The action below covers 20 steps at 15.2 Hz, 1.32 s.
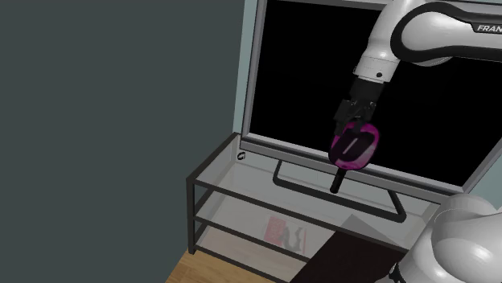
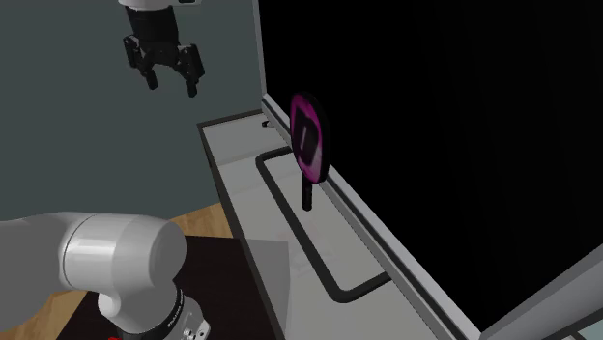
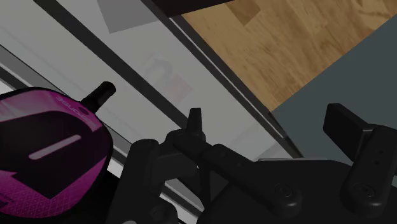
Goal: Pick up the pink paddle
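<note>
My gripper [image 2: 171,82] hangs released, jaws empty. The pink paddle [image 2: 307,135] stands handle-down outside them, off to one side and seemingly lower, well apart.

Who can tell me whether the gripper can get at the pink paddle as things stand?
Probably yes: the gripper hangs open and apart from the pink paddle, which stands handle-down on the shelf top before the black screen, with nothing between them.
</note>
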Motion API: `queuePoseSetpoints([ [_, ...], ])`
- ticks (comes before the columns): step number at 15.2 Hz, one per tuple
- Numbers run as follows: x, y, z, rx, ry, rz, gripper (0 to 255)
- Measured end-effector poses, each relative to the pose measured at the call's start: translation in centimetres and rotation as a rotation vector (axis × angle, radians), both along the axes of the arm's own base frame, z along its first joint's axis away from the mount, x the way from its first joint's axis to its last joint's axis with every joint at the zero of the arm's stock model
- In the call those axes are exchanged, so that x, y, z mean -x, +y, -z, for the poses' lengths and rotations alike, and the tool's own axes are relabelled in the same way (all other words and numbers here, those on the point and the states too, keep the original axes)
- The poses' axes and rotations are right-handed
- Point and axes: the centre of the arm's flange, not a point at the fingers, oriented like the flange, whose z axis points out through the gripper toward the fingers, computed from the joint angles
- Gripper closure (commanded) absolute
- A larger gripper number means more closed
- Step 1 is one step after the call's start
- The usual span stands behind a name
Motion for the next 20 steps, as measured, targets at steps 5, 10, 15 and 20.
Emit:
queuePoseSetpoints([
  [5,1.2,-3.6,0.2,0.005,-0.025,-0.085,0],
  [10,2.6,-10.1,0.7,0.013,-0.065,-0.229,0],
  [15,3.0,-16.8,1.0,0.022,-0.106,-0.375,0],
  [20,2.1,-23.5,1.6,0.031,-0.147,-0.522,0],
])
